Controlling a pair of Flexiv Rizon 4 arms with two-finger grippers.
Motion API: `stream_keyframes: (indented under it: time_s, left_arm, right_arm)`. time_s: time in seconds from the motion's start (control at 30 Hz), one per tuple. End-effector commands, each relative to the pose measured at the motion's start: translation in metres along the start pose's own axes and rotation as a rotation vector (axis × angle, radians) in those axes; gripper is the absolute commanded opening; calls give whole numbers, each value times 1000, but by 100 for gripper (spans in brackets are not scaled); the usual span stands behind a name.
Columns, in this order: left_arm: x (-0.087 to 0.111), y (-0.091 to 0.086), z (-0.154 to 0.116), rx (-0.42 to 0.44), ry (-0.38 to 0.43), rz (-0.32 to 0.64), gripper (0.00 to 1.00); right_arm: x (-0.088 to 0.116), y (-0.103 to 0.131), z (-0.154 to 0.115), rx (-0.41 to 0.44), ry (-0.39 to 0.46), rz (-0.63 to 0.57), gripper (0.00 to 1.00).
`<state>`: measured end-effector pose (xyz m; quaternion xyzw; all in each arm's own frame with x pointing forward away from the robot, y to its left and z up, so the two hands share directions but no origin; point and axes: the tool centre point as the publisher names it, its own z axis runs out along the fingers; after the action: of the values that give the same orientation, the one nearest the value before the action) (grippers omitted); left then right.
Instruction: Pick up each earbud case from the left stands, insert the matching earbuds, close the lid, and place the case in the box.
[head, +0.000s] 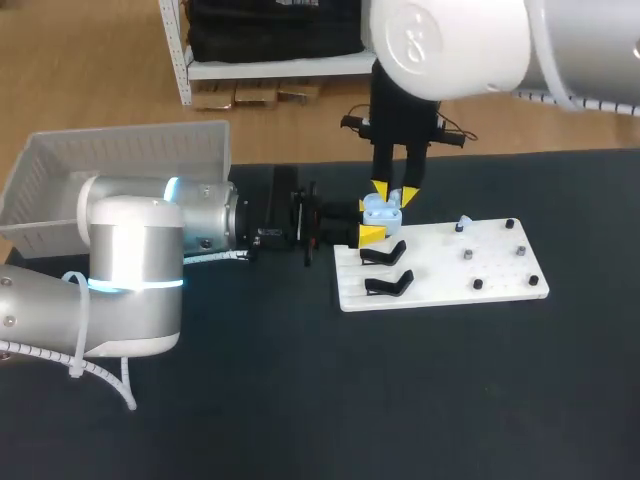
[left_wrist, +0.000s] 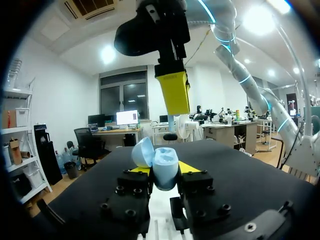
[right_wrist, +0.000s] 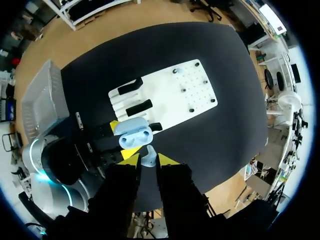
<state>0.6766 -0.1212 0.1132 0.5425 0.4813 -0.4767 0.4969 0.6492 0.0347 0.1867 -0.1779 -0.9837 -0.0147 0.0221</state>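
A light-blue earbud case (head: 381, 209) is held over the far-left corner of the white board (head: 450, 270), with my left gripper (head: 372, 224) shut on it. In the left wrist view the case (left_wrist: 165, 164) sits between the yellow-tipped fingers (left_wrist: 192, 167), its lid (left_wrist: 142, 152) swung open. My right gripper (head: 394, 192) hangs straight above it, shut on a light-blue earbud (right_wrist: 148, 155). From the right wrist the open case (right_wrist: 133, 133) shows its two wells just ahead of the earbud. Another small blue earbud (head: 464, 222) rests on the board.
Two black stands (head: 387, 270) sit on the board's left part, and small black pegs (head: 498, 260) dot its right part. A white basket (head: 120, 170) stands at the back left. The dark table (head: 400, 400) spreads toward the front.
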Motion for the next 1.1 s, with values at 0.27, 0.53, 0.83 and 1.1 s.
stream_keyframes:
  time_s: [0.27,0.53,0.83,1.1]
  left_arm:
    - [1,-2,1,-8,-2,4,0]
    - [1,-2,1,-8,-2,4,0]
    - [1,-2,1,-8,-2,4,0]
    - [1,-2,1,-8,-2,4,0]
  right_arm:
    - [-4,1,2,-20,3,100,0]
    - [-7,4,6,-10,-1,129,0]
    - [-9,9,9,3,4,141,0]
    - [-10,12,13,14,8,144,0]
